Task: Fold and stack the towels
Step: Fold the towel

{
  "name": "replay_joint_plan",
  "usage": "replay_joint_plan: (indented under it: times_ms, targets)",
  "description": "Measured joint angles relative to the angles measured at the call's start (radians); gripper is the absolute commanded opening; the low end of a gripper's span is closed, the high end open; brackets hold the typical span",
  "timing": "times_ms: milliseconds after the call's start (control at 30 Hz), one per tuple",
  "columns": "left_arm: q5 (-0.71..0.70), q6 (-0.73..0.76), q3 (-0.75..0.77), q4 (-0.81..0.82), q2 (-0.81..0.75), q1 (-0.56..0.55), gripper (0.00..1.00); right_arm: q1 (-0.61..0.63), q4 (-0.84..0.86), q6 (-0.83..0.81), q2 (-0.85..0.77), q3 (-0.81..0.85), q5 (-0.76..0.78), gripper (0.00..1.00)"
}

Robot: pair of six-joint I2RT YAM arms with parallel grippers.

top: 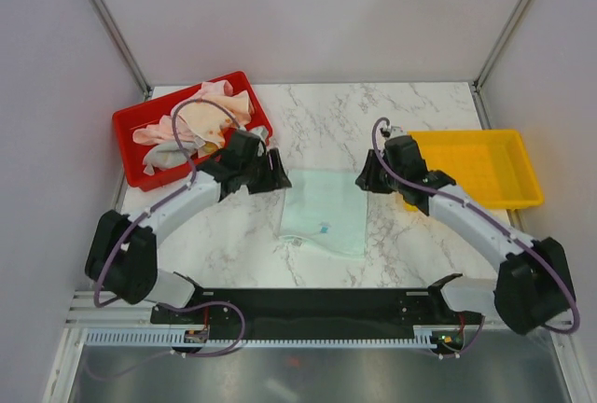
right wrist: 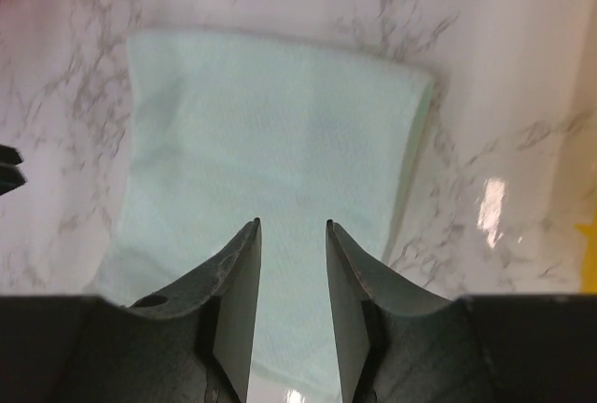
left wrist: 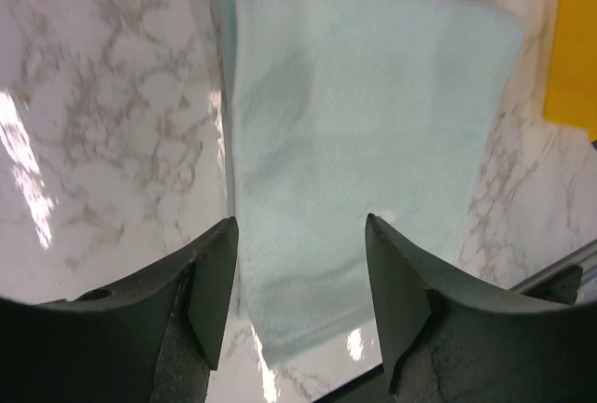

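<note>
Your left gripper hovers partly open and empty at the far left corner of the mint towel, which lies flat on the counter. Your right gripper, partly open and empty, hovers at its far right corner. Left of it a red tray holds crumpled towels; right of it stands a yellow tray.

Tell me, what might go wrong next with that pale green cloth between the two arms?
1. The left gripper and right gripper are open by the mint towel's far corners. A pinch might catch only the top layer and undo the fold.
2. The left arm passes close by the red tray, where loose towels are heaped. It could snag one.
</note>
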Motion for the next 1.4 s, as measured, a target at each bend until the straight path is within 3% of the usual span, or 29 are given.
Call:
replay_joint_plan:
  times_ms: [167, 400, 667, 1400]
  targets:
    - [0.013, 0.034, 0.159, 0.057, 0.161, 0.074, 0.62, -0.068, 0.019, -0.051, 0.224, 0.116, 0.077, 0.42]
    - [0.068, 0.06, 0.201, 0.11, 0.33, 0.089, 0.59, -0.096, 0.013, -0.076, 0.373, 0.145, 0.081, 0.42]
    - [0.083, 0.081, 0.263, 0.131, 0.442, 0.089, 0.57, -0.103, 0.053, -0.077, 0.409, 0.146, 0.039, 0.41]
    - [0.134, 0.099, 0.3, 0.164, 0.536, 0.089, 0.46, -0.129, 0.151, -0.062, 0.444, 0.096, -0.03, 0.37]
